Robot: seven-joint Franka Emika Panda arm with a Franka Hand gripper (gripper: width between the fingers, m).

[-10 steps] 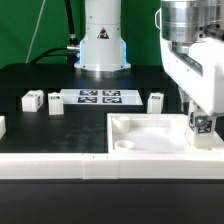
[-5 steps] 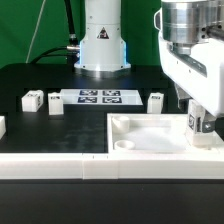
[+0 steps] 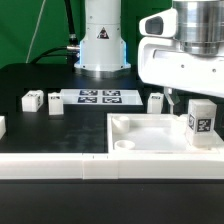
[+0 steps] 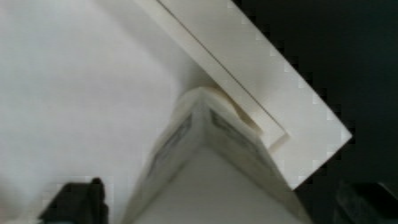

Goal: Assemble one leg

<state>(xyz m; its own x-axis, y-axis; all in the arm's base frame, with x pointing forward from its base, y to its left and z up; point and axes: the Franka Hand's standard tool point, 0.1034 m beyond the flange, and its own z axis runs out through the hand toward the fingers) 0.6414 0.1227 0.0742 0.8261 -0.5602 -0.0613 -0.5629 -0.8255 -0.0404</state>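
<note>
The leg (image 3: 200, 120) now stands upright on its own in the near corner of the white square tabletop (image 3: 150, 152), at the exterior view's right, with its marker tag facing the camera. 0.5 s ago the gripper (image 4: 222, 203) was down over it and hid most of it. Since then the gripper has opened, and the leg has kept its place.

In the wrist view the 2 dark fingertips (image 4: 75, 200) sit wide apart at opposite edges of the picture, with nothing clamped between them. The leg stands between them, against the tabletop's raised wall.

I read this as a release just made at the corner. Whether the leg is fully seated there I cannot tell from either view. If it is, this step is close to done.

3 other legs (image 3: 31, 100) wait on the black table (image 3: 60, 135): 2 to the left of the marker board (image 3: 100, 97) and 1 to its right.
</note>
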